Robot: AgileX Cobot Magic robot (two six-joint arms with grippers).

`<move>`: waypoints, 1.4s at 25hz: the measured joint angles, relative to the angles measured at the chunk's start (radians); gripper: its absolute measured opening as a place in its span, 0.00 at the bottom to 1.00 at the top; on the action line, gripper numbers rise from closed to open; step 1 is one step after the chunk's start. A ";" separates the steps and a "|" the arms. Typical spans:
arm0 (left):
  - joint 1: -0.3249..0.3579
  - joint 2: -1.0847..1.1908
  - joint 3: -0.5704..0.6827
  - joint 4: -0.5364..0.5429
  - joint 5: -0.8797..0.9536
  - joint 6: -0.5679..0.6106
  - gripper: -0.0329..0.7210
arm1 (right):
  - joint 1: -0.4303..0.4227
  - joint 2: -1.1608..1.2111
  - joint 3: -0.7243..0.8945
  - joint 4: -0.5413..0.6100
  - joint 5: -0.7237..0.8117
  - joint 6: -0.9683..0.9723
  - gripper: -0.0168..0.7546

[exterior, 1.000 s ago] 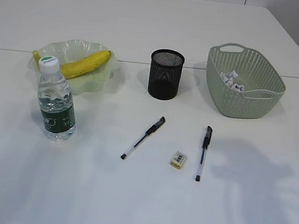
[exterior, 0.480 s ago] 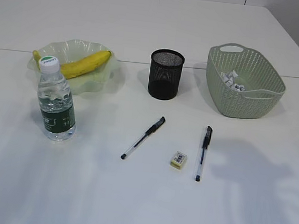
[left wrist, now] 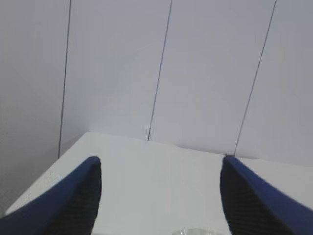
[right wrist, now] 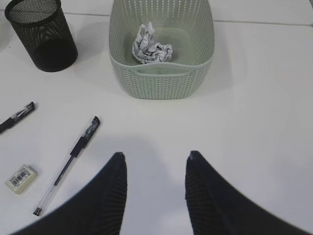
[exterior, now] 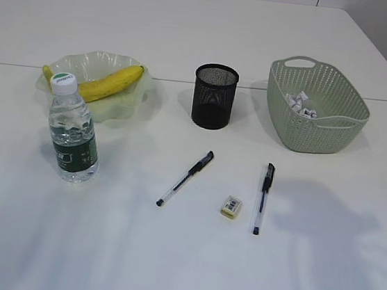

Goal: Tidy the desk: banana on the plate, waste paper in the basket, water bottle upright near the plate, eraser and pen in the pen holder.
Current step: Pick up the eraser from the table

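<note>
Your left gripper [left wrist: 159, 196] is raised and looks out over the far table edge toward the wall; its blue-backed fingers [left wrist: 73, 196] stand wide apart with nothing between them. Your right gripper [right wrist: 154, 188] hangs above bare tabletop in front of the basket [right wrist: 161, 78], its black fingers [right wrist: 110, 196] parted and empty.

In the exterior view you see only a dark bit of your right gripper at the right edge. The banana [exterior: 109, 83] lies in the plate [exterior: 124, 106] at the back left. The water bottle [exterior: 72, 135] stands upright just in front of the plate, white cap on. The pen holder [exterior: 214, 96] sits at the back centre, and you cannot tell whether anything is inside it. The basket [exterior: 317, 106] is at the back right with the waste paper [exterior: 300, 104] crumpled on its floor.

Two pens lie flat on the table in front of the holder: the left pen [exterior: 185, 178] is angled, and the right pen [exterior: 263, 198] runs nearly straight toward you. The eraser [exterior: 231, 206] rests between their near ends, just beside the right pen and apart from both.
</note>
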 joint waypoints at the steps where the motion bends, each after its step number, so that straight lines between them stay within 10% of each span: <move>1: 0.000 0.007 0.000 0.018 0.006 -0.027 0.76 | 0.000 0.000 0.000 0.002 0.000 0.000 0.41; 18: 0.000 0.041 0.000 0.454 0.280 -0.314 0.76 | 0.000 0.000 0.000 0.018 0.018 0.000 0.41; 35: 0.000 0.041 0.000 0.501 0.301 -0.359 0.76 | 0.000 0.000 -0.129 0.129 0.314 0.000 0.41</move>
